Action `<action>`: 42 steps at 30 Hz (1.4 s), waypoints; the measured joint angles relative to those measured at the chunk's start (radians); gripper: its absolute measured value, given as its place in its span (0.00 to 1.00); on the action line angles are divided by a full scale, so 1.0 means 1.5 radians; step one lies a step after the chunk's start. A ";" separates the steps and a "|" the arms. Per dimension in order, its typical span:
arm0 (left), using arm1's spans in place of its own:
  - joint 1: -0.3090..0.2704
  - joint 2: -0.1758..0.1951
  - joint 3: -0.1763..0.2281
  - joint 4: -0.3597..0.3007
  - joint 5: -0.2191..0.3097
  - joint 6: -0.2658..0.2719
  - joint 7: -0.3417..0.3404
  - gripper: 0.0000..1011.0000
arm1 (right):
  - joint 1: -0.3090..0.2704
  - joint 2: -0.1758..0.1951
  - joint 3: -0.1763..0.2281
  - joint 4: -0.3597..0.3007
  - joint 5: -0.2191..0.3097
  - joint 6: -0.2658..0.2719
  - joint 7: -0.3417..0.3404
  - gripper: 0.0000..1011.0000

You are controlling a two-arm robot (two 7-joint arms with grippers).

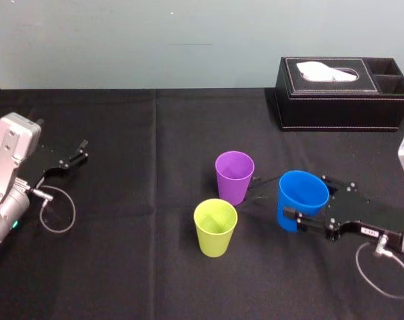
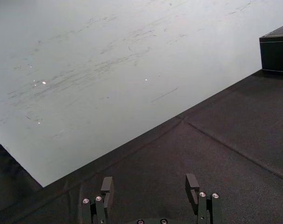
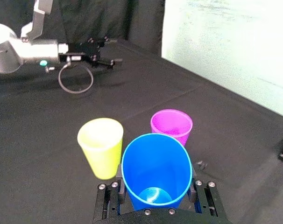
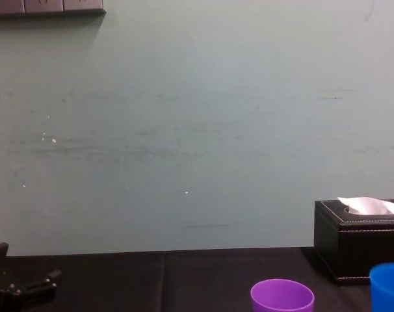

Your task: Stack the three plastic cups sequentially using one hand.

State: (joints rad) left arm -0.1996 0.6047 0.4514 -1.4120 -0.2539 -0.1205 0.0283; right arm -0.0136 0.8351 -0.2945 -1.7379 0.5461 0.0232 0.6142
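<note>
While the left gripper [image 1: 80,151] rests spread open at the left of the counter [image 1: 135,273], the right gripper [image 1: 307,204] clasps the blue cup [image 1: 299,189], tilted, near the purple cup [image 1: 235,175]. This looks like the first stacking step. The next move calls for centring it over the purple or yellow-green cup [image 1: 215,227] and lowering it straight in.

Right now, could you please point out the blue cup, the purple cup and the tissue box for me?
blue cup [image 1: 302,193]: head view, inside wall just below the rim.
purple cup [image 1: 233,190]: head view, outer side wall.
tissue box [image 1: 342,110]: head view, front face.
</note>
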 joint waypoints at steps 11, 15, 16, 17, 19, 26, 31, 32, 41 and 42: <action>0.000 0.000 0.000 0.000 0.000 0.000 0.000 1.00 | 0.072 -0.012 -0.013 -0.014 0.007 0.091 -0.026 0.72; 0.000 0.000 0.000 0.000 0.000 0.000 0.000 1.00 | 0.106 -0.023 -0.030 -0.002 -0.002 0.107 -0.026 0.72; 0.000 0.000 0.000 0.000 0.000 0.000 0.000 1.00 | 0.119 -0.028 -0.037 0.004 -0.005 0.111 -0.026 0.72; 0.000 0.000 0.000 0.000 0.000 0.000 0.000 1.00 | 0.126 -0.031 -0.041 0.007 -0.007 0.113 -0.026 0.72; 0.000 0.000 0.000 0.000 0.000 0.000 0.000 1.00 | 0.143 -0.038 -0.051 0.015 -0.012 0.118 -0.026 0.72; 0.000 0.000 0.000 0.000 0.000 0.000 0.000 1.00 | 0.191 -0.058 -0.080 0.037 -0.025 0.127 -0.017 0.72; 0.000 0.000 0.000 0.000 0.000 0.000 0.000 1.00 | 0.216 -0.069 -0.098 0.050 -0.033 0.131 -0.010 0.72; 0.000 0.000 0.000 0.000 0.000 0.000 0.000 1.00 | 0.220 -0.072 -0.101 0.053 -0.034 0.131 -0.009 0.72; 0.000 0.000 0.000 0.000 0.000 0.000 0.000 1.00 | 0.268 -0.096 -0.133 0.085 -0.052 0.133 0.004 0.72; 0.000 0.000 0.000 0.000 0.000 0.000 0.000 1.00 | 0.271 -0.098 -0.135 0.088 -0.054 0.132 0.004 0.72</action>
State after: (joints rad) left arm -0.1995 0.6047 0.4514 -1.4120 -0.2539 -0.1205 0.0283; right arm 0.3934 0.6877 -0.4974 -1.6061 0.4654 0.2219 0.6207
